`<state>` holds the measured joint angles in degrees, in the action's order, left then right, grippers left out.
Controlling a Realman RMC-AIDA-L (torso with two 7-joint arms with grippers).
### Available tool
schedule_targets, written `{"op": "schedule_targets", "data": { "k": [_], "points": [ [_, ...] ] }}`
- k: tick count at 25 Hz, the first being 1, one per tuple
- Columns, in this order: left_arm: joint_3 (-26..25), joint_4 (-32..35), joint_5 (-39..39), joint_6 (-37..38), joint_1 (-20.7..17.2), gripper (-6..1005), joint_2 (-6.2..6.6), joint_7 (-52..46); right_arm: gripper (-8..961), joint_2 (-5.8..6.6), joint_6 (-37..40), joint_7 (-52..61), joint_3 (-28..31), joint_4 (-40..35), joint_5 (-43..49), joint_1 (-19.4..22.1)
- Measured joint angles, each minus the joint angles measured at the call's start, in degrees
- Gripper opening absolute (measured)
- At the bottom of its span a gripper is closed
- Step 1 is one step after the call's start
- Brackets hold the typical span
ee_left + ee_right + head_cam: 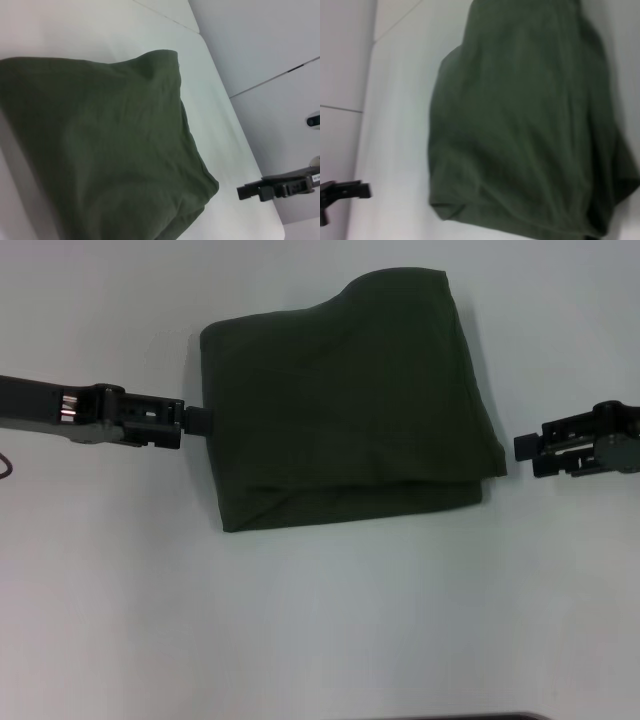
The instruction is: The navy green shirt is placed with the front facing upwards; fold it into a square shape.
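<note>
Shirt (345,405) folded to rough square, lying flat mid-table (320,630), plain side up, no lettering visible.
Layered edges stacked along near and right sides of shirt, far right corner bulging upward. Left gripper (198,421) low at shirt's left edge, tip touching or just beside cloth, grip state impossible to tell. Right gripper (524,447) just beside shirt's right near corner, apart from cloth, holding nothing, finger state impossible to tell.

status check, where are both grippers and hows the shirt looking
Left gripper at the shirt's left edge, right gripper just off its right edge. Navy green shirt folded into a rough square on the table. Nothing in the way.
</note>
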<state>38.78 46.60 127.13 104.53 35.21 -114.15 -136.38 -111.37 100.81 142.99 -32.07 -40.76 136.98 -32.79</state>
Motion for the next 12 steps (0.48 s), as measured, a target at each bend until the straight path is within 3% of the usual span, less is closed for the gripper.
{"op": "schedule_targets", "data": {
  "k": [3, 7, 12],
  "points": [
    [-0.11, -0.04, -0.03, -0.01, -0.01, 875, -0.04, 0.25, 568, 0.23, -1.81, 0.74, -0.02, -0.35, 1.23, -0.27],
    [-0.37, -0.11, -0.07, -0.29, -0.53, 875, -0.24, 0.91, 567, 0.53, -4.39, 1.73, -0.07, -0.36, 1.57, -0.82],
    [-0.38, -0.21, -0.13, -0.83, -1.07, 876, -0.32, 1.56, 567, -0.99, -6.80, 1.72, -0.16, 0.21, 1.33, -1.96]
  ]
}}
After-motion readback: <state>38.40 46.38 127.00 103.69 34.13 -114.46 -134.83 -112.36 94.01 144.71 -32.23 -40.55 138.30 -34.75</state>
